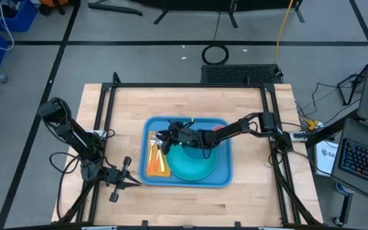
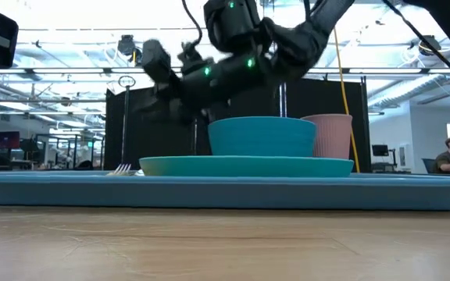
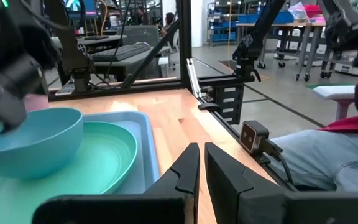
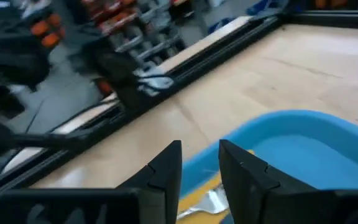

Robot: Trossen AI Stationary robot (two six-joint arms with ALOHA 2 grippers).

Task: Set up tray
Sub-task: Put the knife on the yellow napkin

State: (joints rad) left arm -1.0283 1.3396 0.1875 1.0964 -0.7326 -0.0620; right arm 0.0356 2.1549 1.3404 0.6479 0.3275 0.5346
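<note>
looks like a robotics lab or workshop: a person (image 2: 448, 153) is sitting at a monitor (image 2: 380, 150), blue parts bins (image 1: 8, 16) and cables (image 1: 214, 53) are lying around the floor

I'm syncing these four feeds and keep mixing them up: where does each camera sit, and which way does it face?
High: overhead, straight down on tray, both arms.
Low: table height, level across tray, plate, bowl; right arm above.
Left wrist: left claw, fingers nearly together, beside the tray, facing the bowl.
Right wrist: right claw, fingers apart, over the tray corner and fork.
All four share the tray.
</note>
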